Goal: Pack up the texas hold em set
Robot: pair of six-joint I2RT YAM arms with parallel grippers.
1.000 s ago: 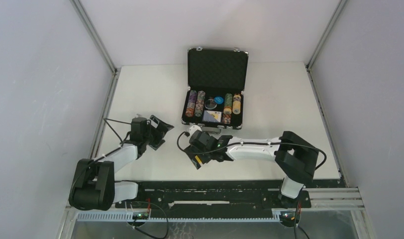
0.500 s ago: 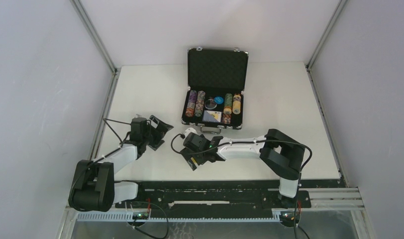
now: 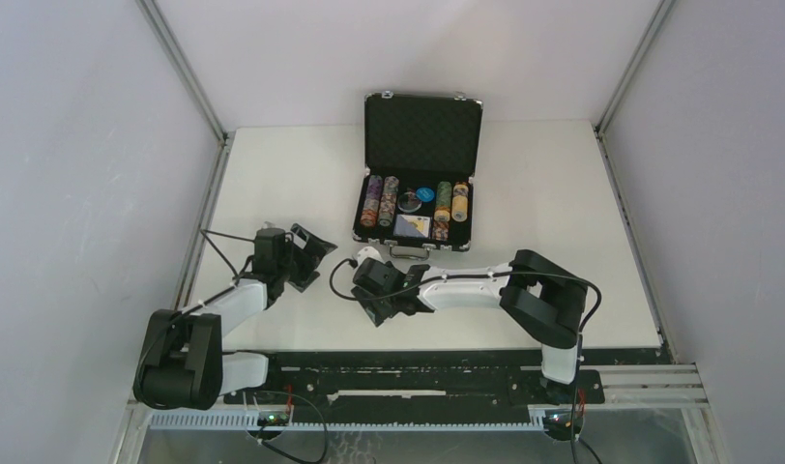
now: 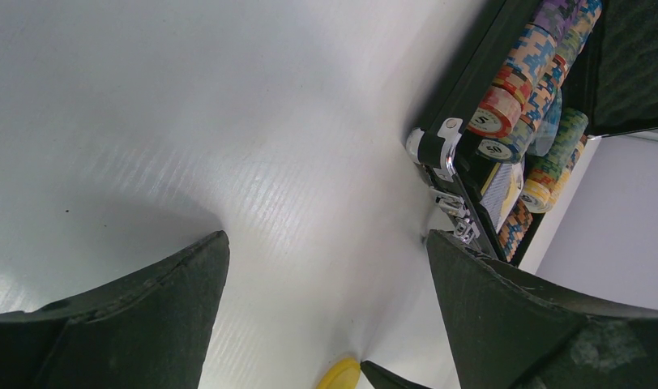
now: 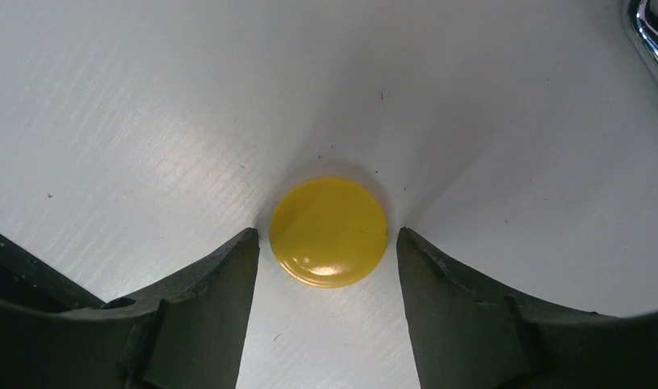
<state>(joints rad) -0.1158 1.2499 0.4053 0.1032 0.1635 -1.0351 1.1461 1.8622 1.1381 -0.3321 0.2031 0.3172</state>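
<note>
You have the chip rolls and card deck in the briefcase, but the yellow token lies on the table between the spread fingers of the right gripper (left gripper spread too, empty).

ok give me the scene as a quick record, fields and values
case: open, lid up, far middle of table
in case: chip rolls, deck
token: yellow, flat on table, on the near side of the case
right gripper: open, straddling token
left gripper: open, empty
</note>
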